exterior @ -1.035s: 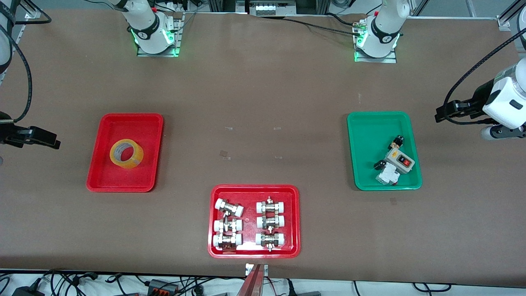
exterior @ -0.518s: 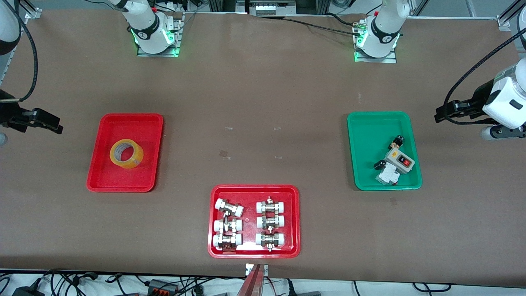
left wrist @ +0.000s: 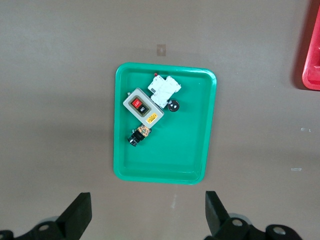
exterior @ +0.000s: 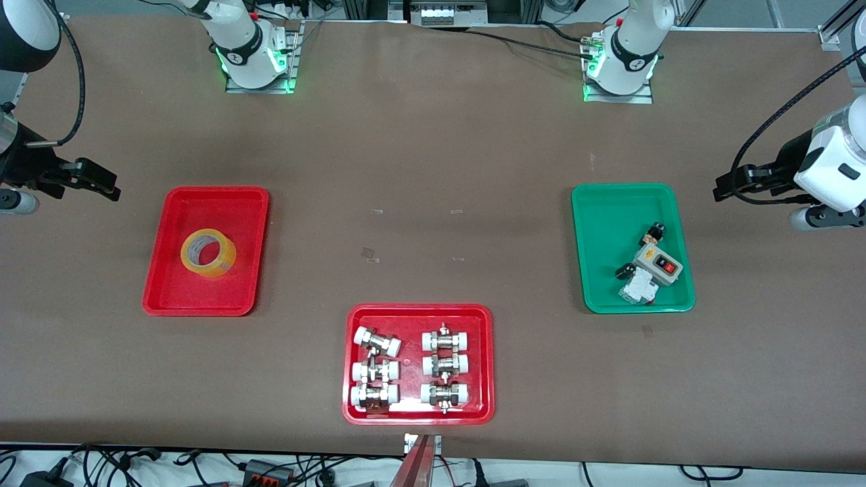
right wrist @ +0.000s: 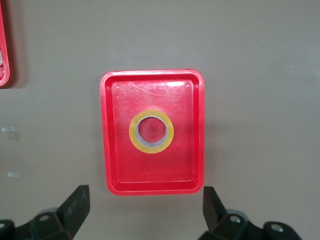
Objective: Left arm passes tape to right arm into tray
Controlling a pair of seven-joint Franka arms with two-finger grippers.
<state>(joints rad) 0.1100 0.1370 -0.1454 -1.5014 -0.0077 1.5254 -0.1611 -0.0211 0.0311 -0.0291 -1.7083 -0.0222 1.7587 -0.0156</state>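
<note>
Tape (exterior: pixel 208 252) lies flat in the plain red tray (exterior: pixel 169 284), near its middle; no writing is readable on the roll. Right gripper (right wrist: pixel 145 212) hangs over bare table at the tray's 10 o'clock, fingers spread wide and empty. Left gripper (left wrist: pixel 147 215) waits over table at the green tray's (exterior: pixel 599 284) 2 o'clock, jaws likewise apart, holding nothing.

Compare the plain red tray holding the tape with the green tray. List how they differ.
Colour: the plain red tray is red, the green tray green.
Contents: the red tray holds only the tape, a single yellowish ring lying flat near its middle; the green tray holds a grey switch box and a few small parts bunched near one edge.
Place: the red tray lies toward the right arm's end of the table, the green tray toward the left arm's.
Both are rounded rectangles with raised rims.
</note>
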